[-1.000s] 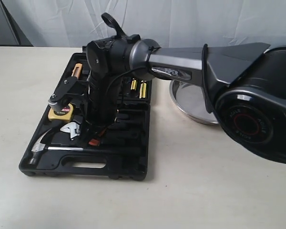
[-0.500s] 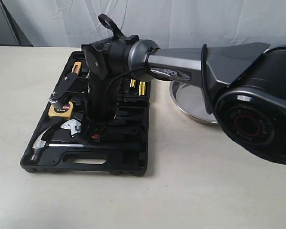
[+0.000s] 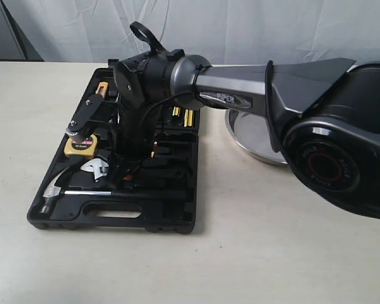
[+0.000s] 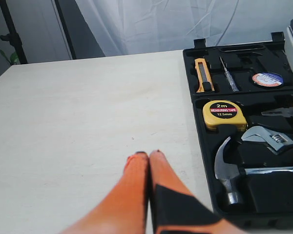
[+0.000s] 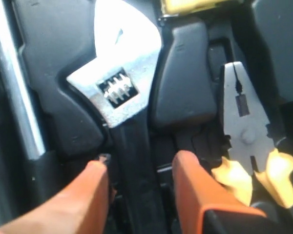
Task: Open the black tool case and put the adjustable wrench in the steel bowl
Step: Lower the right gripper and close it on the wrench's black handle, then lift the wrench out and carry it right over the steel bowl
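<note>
While the black tool case [image 3: 114, 218] is lying open on the table [image 3: 253, 253] in the exterior view, the right arm [image 3: 240, 95] is reaching across from the right and pointing its wrist steeply down into the tray. The adjustable wrench [image 3: 95, 169] is sitting in its recess just left of that wrist, and the steel bowl [image 3: 256, 142] is waiting behind the arm, right of the case; the fingertips are hiding behind the wrist. In the left wrist view, the left gripper [image 4: 147, 157] is hovering over bare table beside the case, its orange fingers pressing together on nothing, well apart from the adjustable wrench [image 4: 266, 138], so the right arm is clearly the nearer one. In the right wrist view, the right gripper [image 5: 139, 168] is standing released, its fingers straddling the wrench's black handle, one close on each side; whether either is touching it I cannot tell. The handle's long axis is running straight out from between the fingers to the silver head, with the pliers [image 5: 244, 131] lying just beside, so a plain squeeze is likely all the next move is asking for.
</note>
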### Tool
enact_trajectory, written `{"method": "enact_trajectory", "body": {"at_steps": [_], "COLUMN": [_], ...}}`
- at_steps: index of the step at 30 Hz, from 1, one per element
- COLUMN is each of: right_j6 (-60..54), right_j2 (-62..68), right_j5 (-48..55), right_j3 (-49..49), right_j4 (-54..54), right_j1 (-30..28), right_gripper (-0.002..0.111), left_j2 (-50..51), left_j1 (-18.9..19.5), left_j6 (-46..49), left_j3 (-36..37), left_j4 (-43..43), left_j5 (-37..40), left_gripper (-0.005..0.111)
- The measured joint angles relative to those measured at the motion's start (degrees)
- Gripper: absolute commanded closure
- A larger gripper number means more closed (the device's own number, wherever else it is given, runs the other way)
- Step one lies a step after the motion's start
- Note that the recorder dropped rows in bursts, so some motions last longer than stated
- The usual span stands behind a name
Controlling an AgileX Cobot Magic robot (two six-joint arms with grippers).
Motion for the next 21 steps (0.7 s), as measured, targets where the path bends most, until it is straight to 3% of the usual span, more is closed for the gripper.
{"method": "enact_trajectory", "body": {"at_steps": [13,15,16,17,21], "right_j6": [-0.6,-0.6,-0.7,-1.0,-1.2], "right_j2": [1.9,2.0,2.0,2.1,2.1], "right_j5": [0.1,0.3,0.5,1.0,2.1], "right_j3": [-0.6,-0.7,-0.7,-0.7,-1.0], "right_j4": [0.4,0.4,0.6,0.8,0.9], "right_j1": [0.4,0.4,0.4,0.4,0.4], "right_gripper": [0.068,0.079,0.097,0.106,0.108], "left_j2": [0.0,0.0,0.0,0.0,0.0], "left_j1": [0.0,0.0,0.0,0.0,0.0], "left_j6": [0.0,0.0,0.0,0.0,0.0], "left_j3": [0.0,0.0,0.0,0.0,0.0], "left_j4": [0.0,0.0,0.0,0.0,0.0], "left_j5": [0.0,0.0,0.0,0.0,0.0], "left_gripper": [0.107,0.107,0.107,0.107,0.107]}}
